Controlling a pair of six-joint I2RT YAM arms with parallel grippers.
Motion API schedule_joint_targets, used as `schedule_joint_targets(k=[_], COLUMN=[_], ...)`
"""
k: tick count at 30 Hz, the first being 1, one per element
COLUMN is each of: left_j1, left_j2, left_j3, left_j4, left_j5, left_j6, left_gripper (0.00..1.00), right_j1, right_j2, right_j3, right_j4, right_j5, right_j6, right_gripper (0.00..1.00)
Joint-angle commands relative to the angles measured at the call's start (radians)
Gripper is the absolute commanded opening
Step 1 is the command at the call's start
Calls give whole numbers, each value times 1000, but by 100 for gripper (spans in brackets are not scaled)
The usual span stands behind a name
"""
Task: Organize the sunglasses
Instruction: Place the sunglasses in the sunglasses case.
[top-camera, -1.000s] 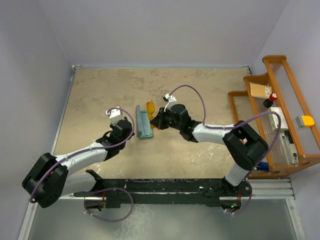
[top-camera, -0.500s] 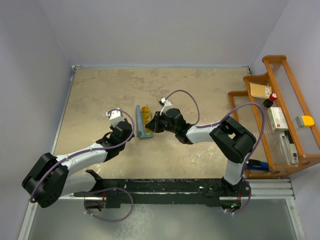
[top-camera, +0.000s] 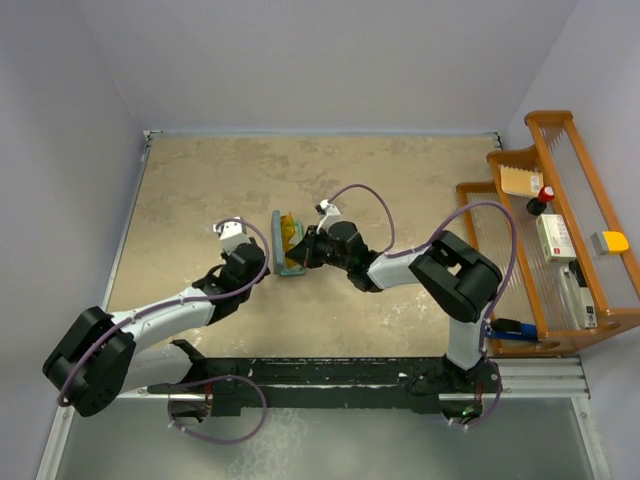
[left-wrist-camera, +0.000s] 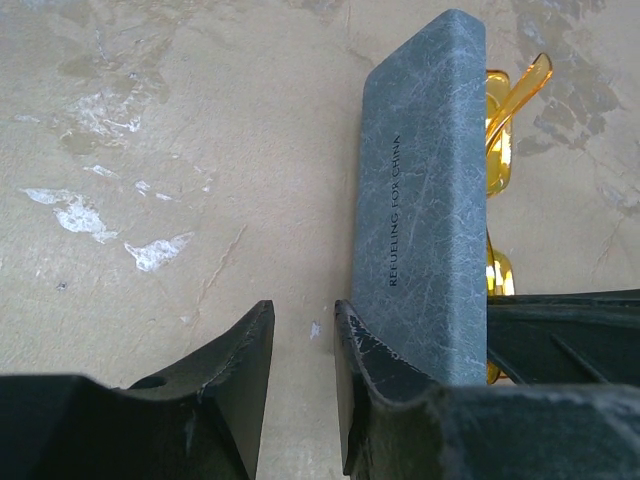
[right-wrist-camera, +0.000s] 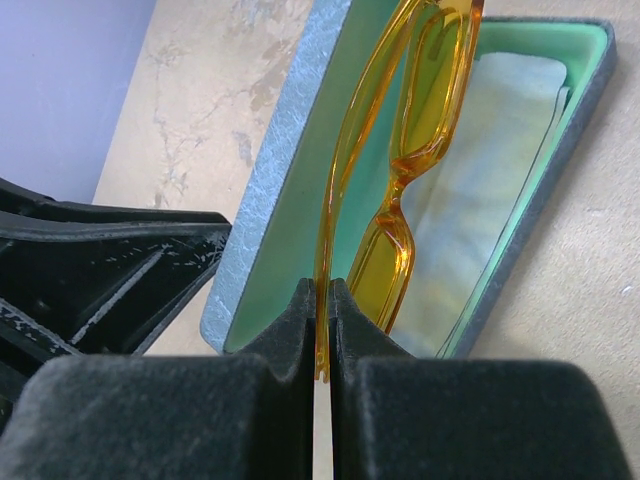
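Placing step: our right end effector (right-wrist-camera: 322, 300) pinches the sunglasses (right-wrist-camera: 425, 100) over the open case (right-wrist-camera: 285, 150); the left end effector (left-wrist-camera: 303, 340) (at its eight o'clock) stands part-open, empty. Next we should lower and release.

My bench (top-camera: 420, 180) is mottled beige stone, shut in by pale lavender walls (top-camera: 330, 60). Right of the bench stands my wooden rack (top-camera: 548, 118), evenly lit.
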Motion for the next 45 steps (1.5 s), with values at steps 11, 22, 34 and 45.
schedule_joint_targets(k=[11, 22, 34, 45], left_j1=[-6, -9, -11, -11], left_j2=[-37, -23, -19, -18], left_j3=[-10, -5, -8, -9], left_j4=[27, 30, 36, 40], left_j5=[-9, -10, -10, -17], left_j6=[-13, -13, -16, -16], left_gripper=[28, 28, 28, 28], right_j1=[13, 13, 26, 35], right_j2=[56, 89, 127, 123], right_j3=[-13, -20, -30, -47], right_j4=[117, 148, 209, 230], right_j5=[38, 37, 9, 2], right_j6=[34, 70, 130, 155], right_gripper=[0, 0, 0, 12])
